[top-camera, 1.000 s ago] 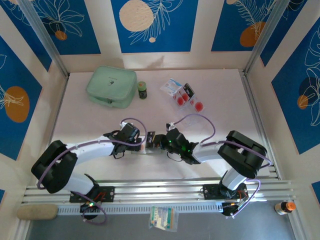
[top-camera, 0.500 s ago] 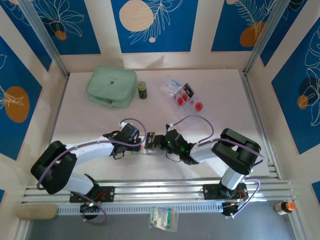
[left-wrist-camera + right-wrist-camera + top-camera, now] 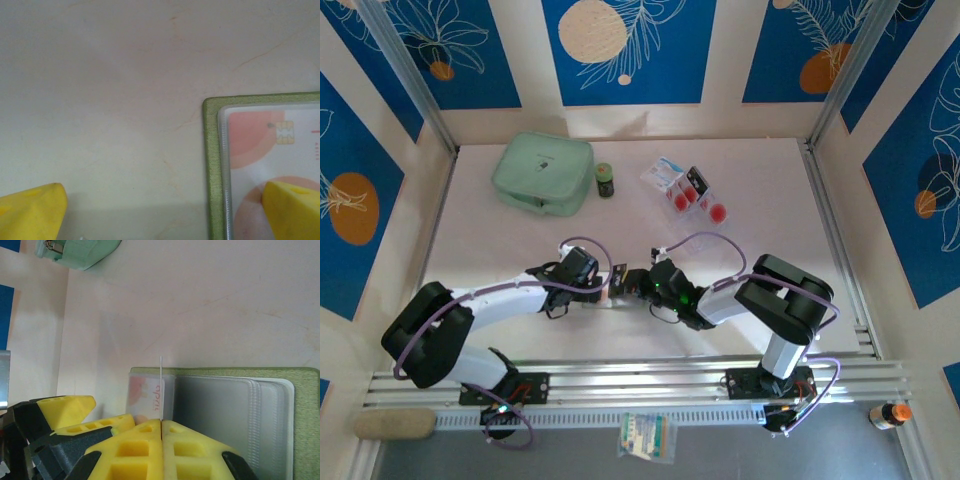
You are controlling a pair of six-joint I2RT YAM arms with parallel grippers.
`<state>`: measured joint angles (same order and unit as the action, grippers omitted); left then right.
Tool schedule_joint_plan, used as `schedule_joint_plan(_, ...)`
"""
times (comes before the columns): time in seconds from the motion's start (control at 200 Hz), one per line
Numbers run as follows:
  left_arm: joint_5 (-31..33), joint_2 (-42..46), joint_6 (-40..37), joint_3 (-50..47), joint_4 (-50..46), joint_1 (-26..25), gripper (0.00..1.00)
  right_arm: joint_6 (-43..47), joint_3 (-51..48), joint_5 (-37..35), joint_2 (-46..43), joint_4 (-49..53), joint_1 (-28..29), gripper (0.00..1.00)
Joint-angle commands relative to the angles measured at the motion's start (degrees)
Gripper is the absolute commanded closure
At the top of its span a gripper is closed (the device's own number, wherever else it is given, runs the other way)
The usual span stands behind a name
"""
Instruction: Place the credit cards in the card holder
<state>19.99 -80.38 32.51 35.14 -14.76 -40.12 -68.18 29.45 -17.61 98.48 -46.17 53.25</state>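
Near centre, the open card holder (image 3: 225,372) lies with bare table (image 3: 500,250) left and right. The left gripper (image 3: 164,207), released, straddles its edge; the right gripper (image 3: 161,427) clenches a card (image 3: 161,385) edge-on. Holder partly cropped.

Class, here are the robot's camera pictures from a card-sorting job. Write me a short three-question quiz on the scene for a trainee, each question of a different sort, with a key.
1. True or false: the left pincer stands open, with one finger over the card holder.
2. What does the right pincer grip? A nothing; B a card held edge-on; C the card holder.
3. Fill in: in the top view, the loose cards lie to the ___ of the mint-green pouch.

Key: 1 true; 2 B; 3 right.
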Motion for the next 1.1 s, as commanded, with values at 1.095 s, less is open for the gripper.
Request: schedule_joint_plan(1.095, 0.97, 0.66, -0.44, -1.64, -2.74, 0.66, 0.0, -3.18, -1.68, -1.93, 2.8, -4.36, 1.2, 1.0)
